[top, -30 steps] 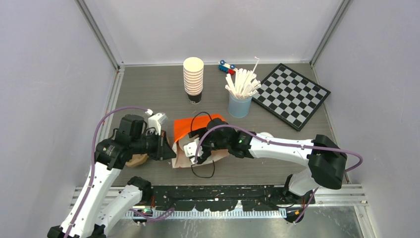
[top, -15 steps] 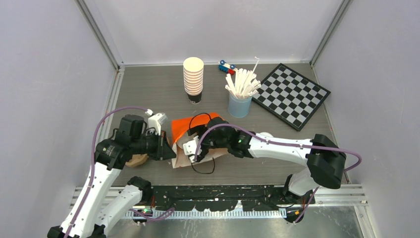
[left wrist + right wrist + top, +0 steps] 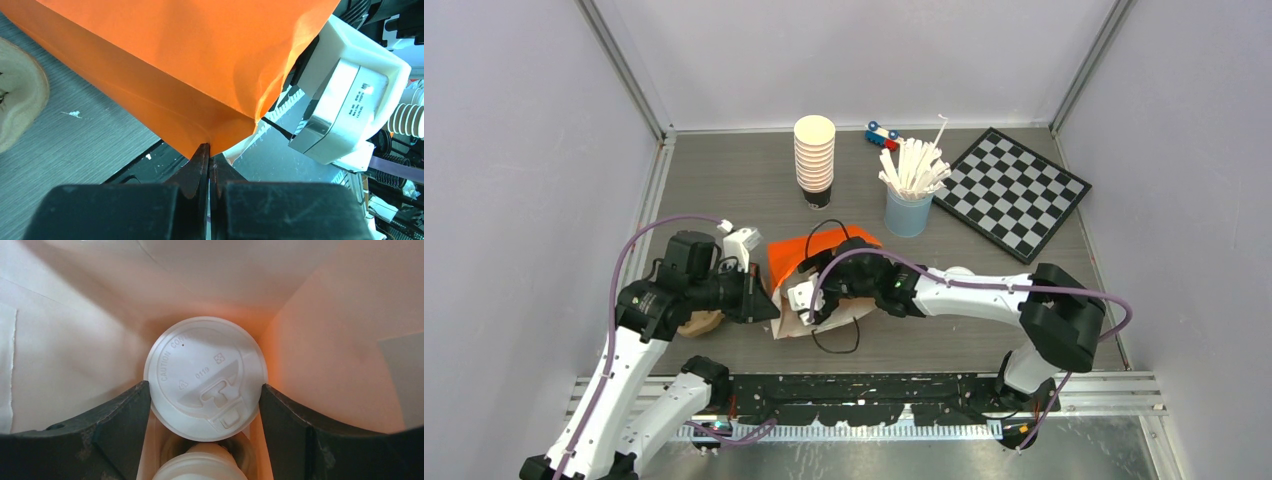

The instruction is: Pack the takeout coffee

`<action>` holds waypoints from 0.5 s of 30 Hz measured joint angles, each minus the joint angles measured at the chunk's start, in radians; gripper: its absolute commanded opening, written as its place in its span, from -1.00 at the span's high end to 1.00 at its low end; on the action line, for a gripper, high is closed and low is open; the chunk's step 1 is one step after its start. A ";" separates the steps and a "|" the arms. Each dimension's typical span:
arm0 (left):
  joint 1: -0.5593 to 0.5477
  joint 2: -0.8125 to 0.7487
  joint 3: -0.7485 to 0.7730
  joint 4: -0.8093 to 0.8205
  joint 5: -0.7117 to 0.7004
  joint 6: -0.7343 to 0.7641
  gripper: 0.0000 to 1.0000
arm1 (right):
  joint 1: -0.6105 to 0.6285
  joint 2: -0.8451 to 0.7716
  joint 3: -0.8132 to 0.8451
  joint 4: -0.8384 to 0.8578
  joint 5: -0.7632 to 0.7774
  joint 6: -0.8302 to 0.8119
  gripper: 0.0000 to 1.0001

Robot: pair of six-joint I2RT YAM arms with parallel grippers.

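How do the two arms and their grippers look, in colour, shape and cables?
The left arm and right arm have white links and black joints. A purple cable loops along each. The left gripper and right gripper have black, scuffed fingers. A white camera box sits at each wrist.

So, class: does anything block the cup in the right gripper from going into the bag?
Nothing visible. The lidded cup, held in the right gripper, already sits inside the bag, its walls all round; the left gripper pinches the bag's edge.
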 measured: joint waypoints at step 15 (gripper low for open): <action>0.000 0.000 0.000 0.000 -0.001 0.000 1.00 | -0.006 0.037 0.041 -0.027 0.013 -0.007 -0.43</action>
